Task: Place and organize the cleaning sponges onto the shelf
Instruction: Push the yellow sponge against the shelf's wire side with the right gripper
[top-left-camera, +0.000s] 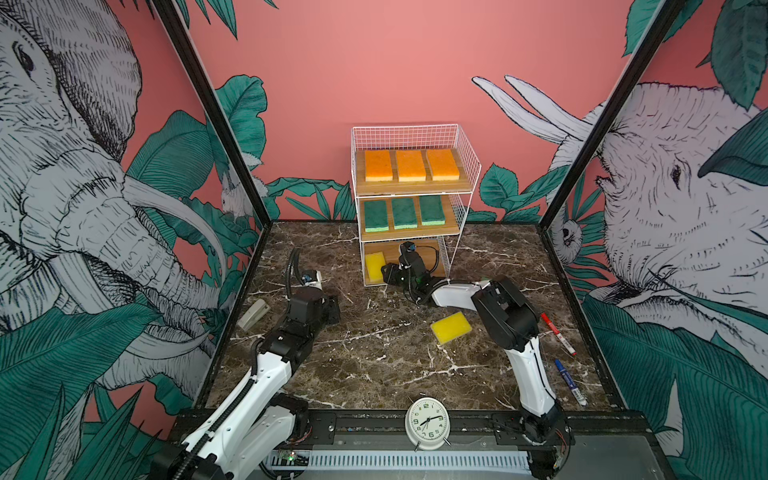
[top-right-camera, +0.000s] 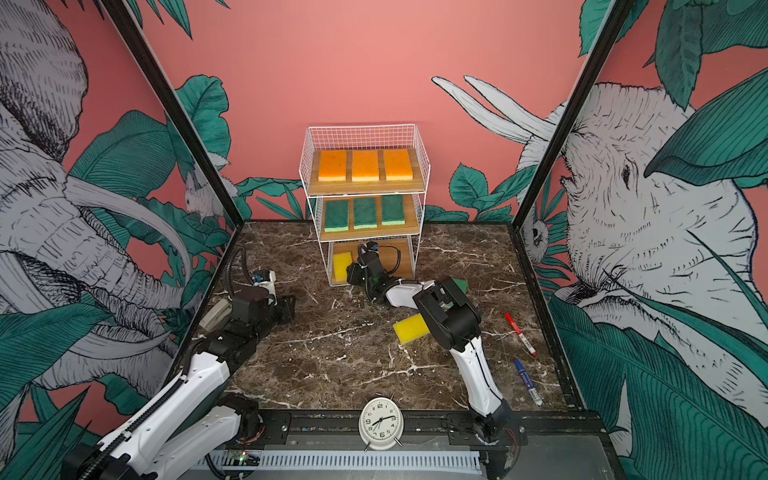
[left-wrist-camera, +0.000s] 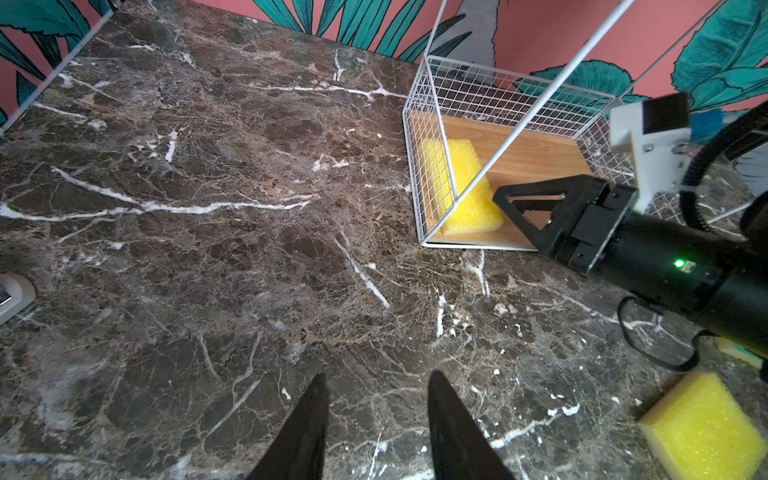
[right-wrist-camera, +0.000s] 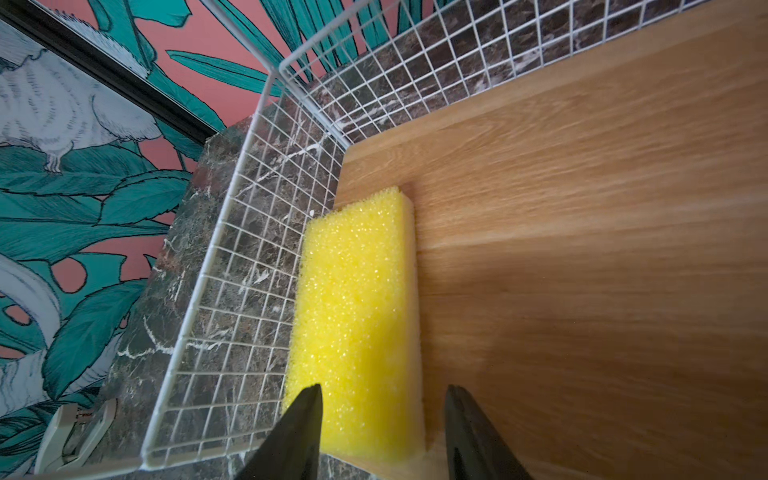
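Observation:
The shelf (top-left-camera: 415, 189) (top-right-camera: 365, 189) stands at the back wall. Three orange sponges (top-left-camera: 410, 165) lie on its top board and three dark green sponges (top-left-camera: 404, 212) on the middle one. One yellow sponge (top-left-camera: 374, 266) (right-wrist-camera: 357, 299) lies flat at the left side of the bottom board (right-wrist-camera: 582, 249), against the mesh. My right gripper (top-left-camera: 390, 272) (right-wrist-camera: 384, 388) reaches into that bottom tier, open, its jaws straddling the sponge's near end without pinching it. A second yellow sponge (top-left-camera: 451, 327) (left-wrist-camera: 702, 428) lies on the table. A green sponge (top-right-camera: 459, 284) shows behind the right arm. My left gripper (top-left-camera: 332, 309) (left-wrist-camera: 376, 376) hovers open and empty over the marble.
A white alarm clock (top-left-camera: 427, 423) stands at the front edge. A red marker (top-left-camera: 557, 332) and a blue marker (top-left-camera: 569, 380) lie along the right side. A grey stapler-like object (top-left-camera: 253, 313) sits at the left edge beside the left arm.

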